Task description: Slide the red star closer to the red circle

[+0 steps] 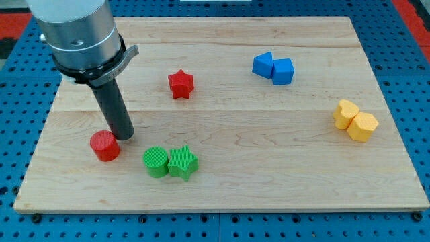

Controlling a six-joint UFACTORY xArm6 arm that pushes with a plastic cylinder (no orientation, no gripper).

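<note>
No claw on this rig, so nothing opens or holds; we only have my tip (123, 137), a bare rod end on the wooden board (282, 181), gripping nothing. It sits just beside the red circle (105, 146), at its upper-right edge, maybe touching, can't tell for sure.

The red star (181, 85) lies well apart, up and to the view's right of the circle. We judge the push hasn't begun.

To do it well, we bring the tip round to the star's far side, i.e. upper right, w/o clipping the circle on the way out. Then we push down-left through the star's centre, slow, since the star's points can make it spin off line. The green circle (155, 162) and green star (182, 163) sit below the path; keep clear.
</note>
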